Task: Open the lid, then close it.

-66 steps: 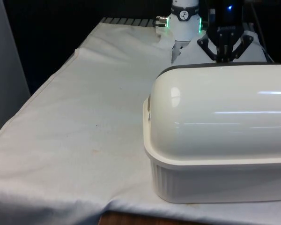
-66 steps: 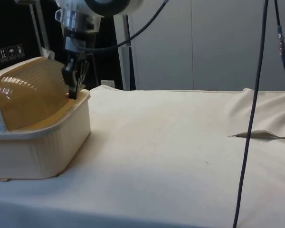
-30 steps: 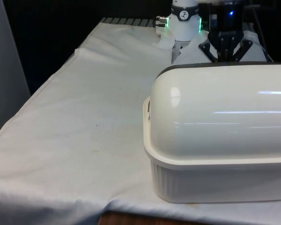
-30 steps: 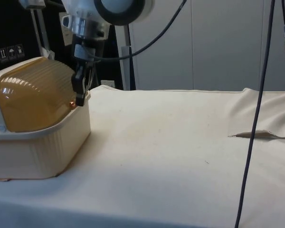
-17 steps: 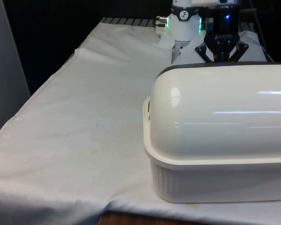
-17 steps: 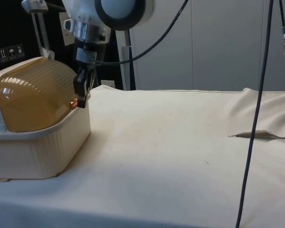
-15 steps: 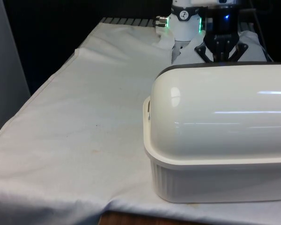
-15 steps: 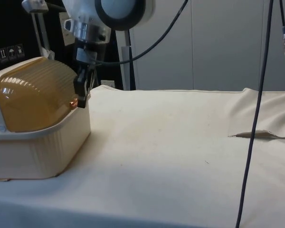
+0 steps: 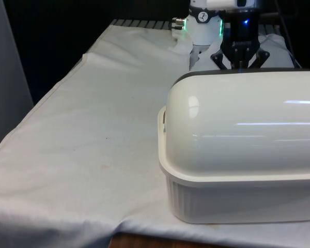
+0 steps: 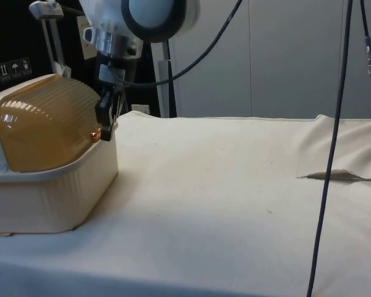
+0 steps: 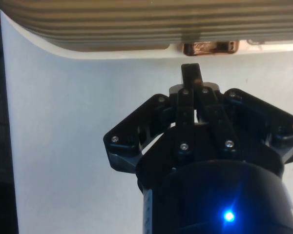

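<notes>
The pincer (image 11: pixel 191 78) had its two fingers pressed together with nothing between them, its tip just short of the small copper-coloured handle (image 11: pixel 208 48) on the lid's lower edge. In the side view the pincer (image 10: pixel 105 127) hung beside the front of the bread box (image 10: pixel 49 185), level with the handle (image 10: pixel 96 132), near it but apart from it. In the front view the pincer (image 9: pixel 239 61) showed just above the box's back, at about one o'clock in the picture.

The ribbed amber roll lid (image 10: pixel 46 120) sat fully down over the cream base, closed. From the front the bread box (image 9: pixel 243 150) turned its smooth cream back to the camera and stood at about four o'clock on the desk.

The desk (image 9: pixel 93 129) lay under a white cloth, lightly creased and faintly stained, with a raised fold (image 10: pixel 334 175) at three o'clock in the side view. Behind it stood pale cabinet doors (image 10: pixel 284 55), and dark cables (image 10: pixel 331 148) hung down before them.
</notes>
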